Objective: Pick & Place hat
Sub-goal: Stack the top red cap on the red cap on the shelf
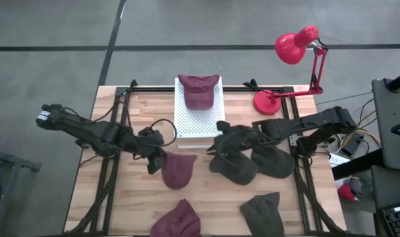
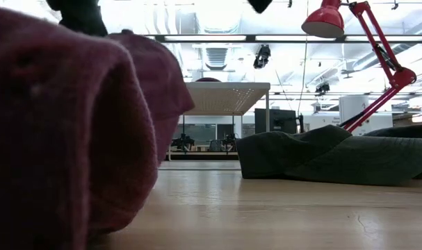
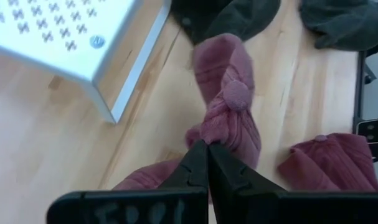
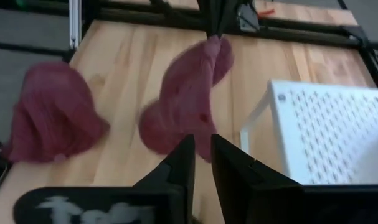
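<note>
Hanging above a pale wooden worktop [image 1: 134, 204], a maroon hat [image 1: 177, 168] is pinched at its edge by the closed left tool [image 1: 155, 160], beside a white perforated stand [image 1: 198, 125] carrying another maroon hat [image 1: 199, 89]. The right tool [image 1: 215, 155], jaws slightly apart and empty, hovers near dark green hats [image 1: 252, 164]. A red lamp [image 1: 296, 47] stands at the far edge; grey floor surrounds.

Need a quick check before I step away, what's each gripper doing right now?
Left gripper: shut on the maroon hat.
Right gripper: fingers slightly apart, holding nothing.
</note>
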Tool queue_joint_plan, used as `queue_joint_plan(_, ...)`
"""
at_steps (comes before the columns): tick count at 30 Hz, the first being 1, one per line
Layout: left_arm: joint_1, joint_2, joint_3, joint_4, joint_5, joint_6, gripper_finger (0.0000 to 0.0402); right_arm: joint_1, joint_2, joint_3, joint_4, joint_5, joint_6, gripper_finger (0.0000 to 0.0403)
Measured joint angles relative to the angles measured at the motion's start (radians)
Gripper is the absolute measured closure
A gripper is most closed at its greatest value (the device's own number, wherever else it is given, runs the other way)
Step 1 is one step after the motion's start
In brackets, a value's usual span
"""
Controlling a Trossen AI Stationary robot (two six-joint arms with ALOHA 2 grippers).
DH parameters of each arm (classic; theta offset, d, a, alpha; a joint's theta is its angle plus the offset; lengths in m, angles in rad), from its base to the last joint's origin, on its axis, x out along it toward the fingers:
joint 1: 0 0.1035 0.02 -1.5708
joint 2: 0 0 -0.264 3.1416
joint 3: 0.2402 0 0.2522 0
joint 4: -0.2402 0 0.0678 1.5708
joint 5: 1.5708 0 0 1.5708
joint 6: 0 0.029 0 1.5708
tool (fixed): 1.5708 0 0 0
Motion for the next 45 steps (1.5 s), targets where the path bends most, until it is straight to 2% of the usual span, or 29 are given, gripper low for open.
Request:
queue_joint_plan(7, 0.000, 0.000, 0.013, 0.006, 0.004, 0.025, 0.0401, -0.021, 0.096, 0.000, 0.182, -0.021, -0.028, 0.0383)
queue_joint_plan(11, 0.000, 0.000, 0.013, 0.006, 0.016, 0.028, 0.0401, -0.031, 0.140, 0.013, 0.248, -0.021, -0.061, 0.0381)
queue_joint_plan(18, 0.000, 0.003, 0.013, 0.018, 0.032, 0.052, 0.0401, -0.067, 0.238, 0.093, 0.254, -0.024, -0.093, 0.0336)
queue_joint_plan(22, 0.000, 0.005, 0.012, 0.021, 0.042, 0.061, 0.0401, -0.086, 0.303, 0.155, 0.256, -0.105, -0.106, 0.0297)
queue_joint_plan(28, 0.000, 0.007, 0.012, 0.021, 0.045, 0.071, 0.0401, -0.090, 0.387, 0.247, 0.220, -0.199, -0.147, 0.0251)
queue_joint_plan(38, 0.000, 0.007, 0.011, 0.022, 0.048, 0.082, 0.0401, -0.102, 0.502, 0.411, 0.057, -0.197, -0.201, 0.0218)
queue_joint_plan(45, 0.000, 0.007, 0.011, 0.026, 0.048, 0.090, 0.0401, -0.112, 0.504, 0.466, -0.025, -0.123, -0.253, 0.0215)
